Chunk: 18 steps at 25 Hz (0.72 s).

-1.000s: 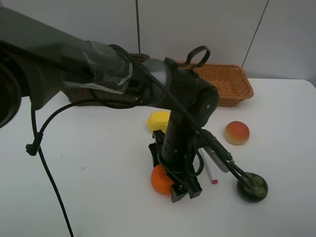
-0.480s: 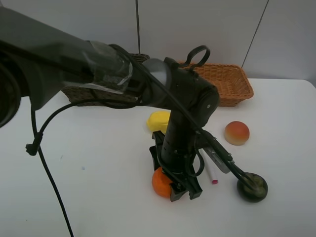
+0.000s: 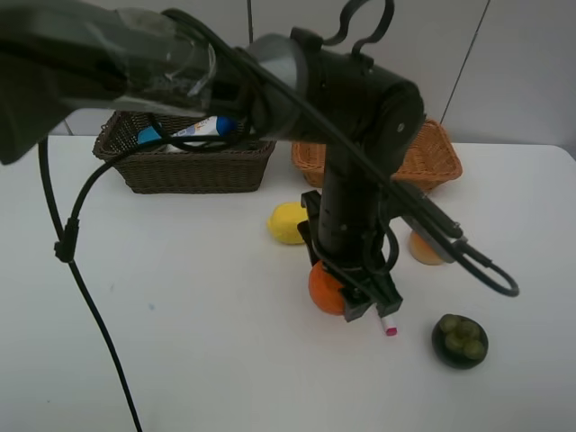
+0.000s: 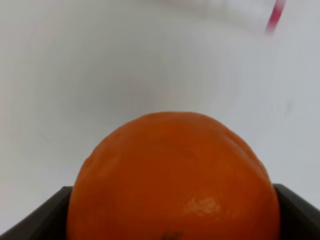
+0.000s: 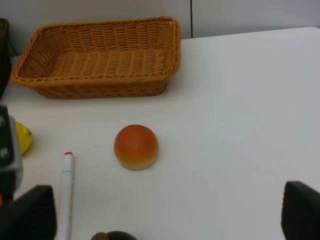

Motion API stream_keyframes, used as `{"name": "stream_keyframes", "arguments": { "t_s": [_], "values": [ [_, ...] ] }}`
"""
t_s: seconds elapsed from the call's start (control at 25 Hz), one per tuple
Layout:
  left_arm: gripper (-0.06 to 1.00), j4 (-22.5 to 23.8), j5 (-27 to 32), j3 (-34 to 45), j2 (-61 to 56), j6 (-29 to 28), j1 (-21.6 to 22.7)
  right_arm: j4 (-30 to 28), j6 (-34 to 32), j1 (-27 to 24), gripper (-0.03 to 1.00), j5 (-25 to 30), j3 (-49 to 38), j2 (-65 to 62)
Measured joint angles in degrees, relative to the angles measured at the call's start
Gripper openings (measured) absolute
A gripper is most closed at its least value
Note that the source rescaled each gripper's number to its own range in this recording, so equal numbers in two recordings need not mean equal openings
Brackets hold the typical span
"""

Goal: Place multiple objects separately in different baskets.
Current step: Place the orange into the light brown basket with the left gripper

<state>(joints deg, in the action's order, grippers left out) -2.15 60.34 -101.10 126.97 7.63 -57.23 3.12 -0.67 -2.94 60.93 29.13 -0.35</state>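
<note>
My left gripper is shut on the orange and holds it just above the table, near the middle. In the left wrist view the orange fills the gap between the dark fingers. On the table lie the lemon, the peach, partly behind the arm, the pink-tipped marker and the mangosteen. The blue-capped tube lies in the dark brown basket. The light tan basket holds nothing I can see. My right gripper stands open over the table short of the peach.
The left arm's black cable hangs over the left part of the table. Both baskets stand along the back edge by the wall. The marker lies beside the peach in the right wrist view.
The left gripper closed on the orange and lifted it up and toward the back. The arm rose, uncovering the dark basket with the tube.
</note>
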Motion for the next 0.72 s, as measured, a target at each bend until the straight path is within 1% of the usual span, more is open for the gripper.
{"name": "stream_keyframes", "arguments": {
  "t_s": [0.08, 0.16, 0.32, 0.44, 0.52, 0.6, 0.72],
  "values": [
    [0.78, -0.09, -2.31, -4.88, -0.13, -0.05, 1.58, 0.0, 0.0, 0.0, 1.0, 0.0, 0.0, 0.0],
    [0.78, -0.09, -6.06, -9.78, -0.13, -0.71, 4.06, 0.0, 0.0, 0.0, 1.0, 0.0, 0.0, 0.0],
    [0.78, -0.71, -16.47, -16.46, 0.78, -4.53, 10.77, 0.0, 0.0, 0.0, 1.0, 0.0, 0.0, 0.0],
    [0.78, -2.78, -24.14, -17.76, 2.58, -7.1, 15.87, 0.0, 0.0, 0.0, 1.0, 0.0, 0.0, 0.0],
    [0.78, -4.47, -27.33, -17.76, 4.63, -7.63, 18.44, 0.0, 0.0, 0.0, 1.0, 0.0, 0.0, 0.0],
    [0.78, -6.13, -30.04, -17.76, 7.53, -7.63, 20.16, 0.0, 0.0, 0.0, 1.0, 0.0, 0.0, 0.0],
    [0.78, -7.0, -33.5, -17.76, 11.51, -7.63, 21.55, 0.0, 0.0, 0.0, 1.0, 0.0, 0.0, 0.0]
  ]
}}
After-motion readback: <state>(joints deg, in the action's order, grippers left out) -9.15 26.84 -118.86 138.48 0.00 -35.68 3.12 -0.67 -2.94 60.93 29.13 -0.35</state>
